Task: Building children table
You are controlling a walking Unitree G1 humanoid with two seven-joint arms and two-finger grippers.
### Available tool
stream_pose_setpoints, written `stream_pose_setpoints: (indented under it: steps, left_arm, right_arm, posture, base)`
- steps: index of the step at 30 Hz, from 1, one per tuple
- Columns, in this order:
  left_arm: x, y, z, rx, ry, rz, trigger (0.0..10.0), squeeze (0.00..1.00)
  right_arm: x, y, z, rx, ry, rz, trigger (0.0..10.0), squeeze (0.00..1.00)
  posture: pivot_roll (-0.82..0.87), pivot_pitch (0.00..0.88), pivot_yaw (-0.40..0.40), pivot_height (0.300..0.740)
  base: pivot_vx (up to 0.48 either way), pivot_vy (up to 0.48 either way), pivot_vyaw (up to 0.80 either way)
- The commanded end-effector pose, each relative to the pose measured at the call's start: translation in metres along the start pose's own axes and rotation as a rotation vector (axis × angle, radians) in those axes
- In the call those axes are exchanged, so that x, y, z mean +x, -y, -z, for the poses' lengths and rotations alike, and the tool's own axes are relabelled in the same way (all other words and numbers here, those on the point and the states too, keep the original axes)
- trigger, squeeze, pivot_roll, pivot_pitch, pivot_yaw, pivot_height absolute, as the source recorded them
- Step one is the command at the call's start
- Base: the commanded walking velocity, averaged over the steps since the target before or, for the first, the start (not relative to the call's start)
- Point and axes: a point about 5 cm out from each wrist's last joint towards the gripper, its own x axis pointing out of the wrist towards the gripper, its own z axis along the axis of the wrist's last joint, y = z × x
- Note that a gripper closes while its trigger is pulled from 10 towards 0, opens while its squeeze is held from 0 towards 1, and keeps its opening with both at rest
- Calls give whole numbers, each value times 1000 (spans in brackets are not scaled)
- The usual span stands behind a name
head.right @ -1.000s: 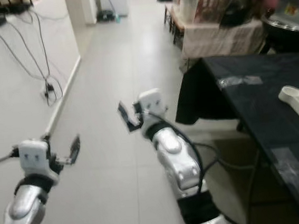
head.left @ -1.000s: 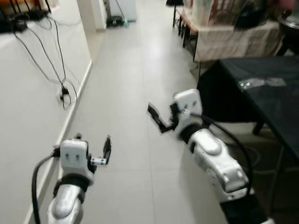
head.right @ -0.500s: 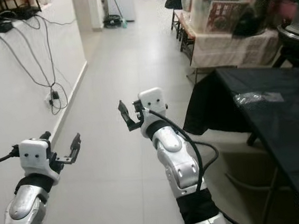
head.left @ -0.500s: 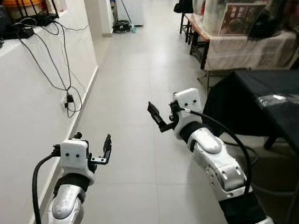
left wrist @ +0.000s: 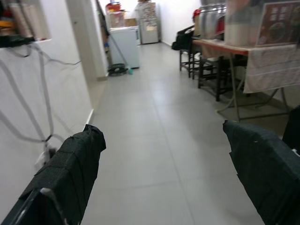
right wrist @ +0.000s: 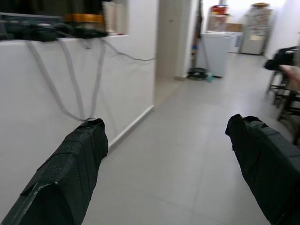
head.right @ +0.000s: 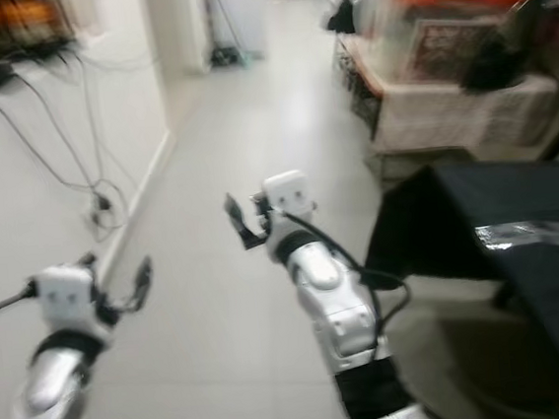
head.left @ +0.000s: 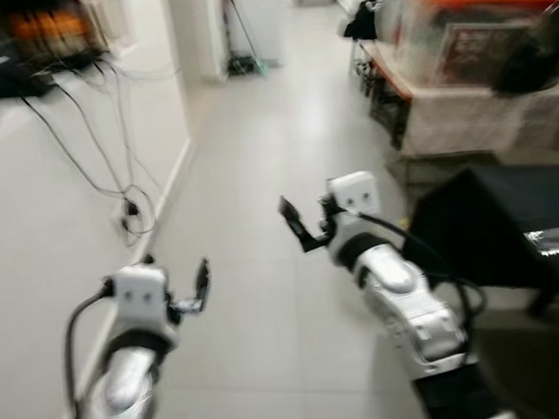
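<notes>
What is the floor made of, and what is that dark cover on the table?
The floor looks like pale glazed tile: thin grid lines cross it and it shines softly. The cover on the table looks like black cloth, since it hangs in loose folds over the corner, though the picture is blurry, so it could be thin plastic sheet.

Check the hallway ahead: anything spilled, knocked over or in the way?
No spill or fallen item stands out on the tiled floor. Loose cables dangle down the wall on the robot's left to an outlet near the floor. The head views are blurred.
</notes>
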Motion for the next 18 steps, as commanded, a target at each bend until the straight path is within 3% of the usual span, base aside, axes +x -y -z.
stream_pose_setpoints:
  steps: [1,15,18]
  left_arm:
    - [1,3,-1,0,5,13,10000,0]
    - [1,2,-1,1,7,8,10000,0]
    - [1,2,1,-11,-7,-2,10000,0]
  right_arm:
    - [-2,8,3,1,-11,32,10000,0]
    - [-1,11,4,7,-13,43,10000,0]
    - [-1,12,4,8,-14,50,10000,0]
  posture:
    - [91,0,-41,740]
    - [93,0,-46,740]
    - [92,0,-46,740]
  base:
    - [472,0,0]
    - [472,0,0]
    - [0,0,0]
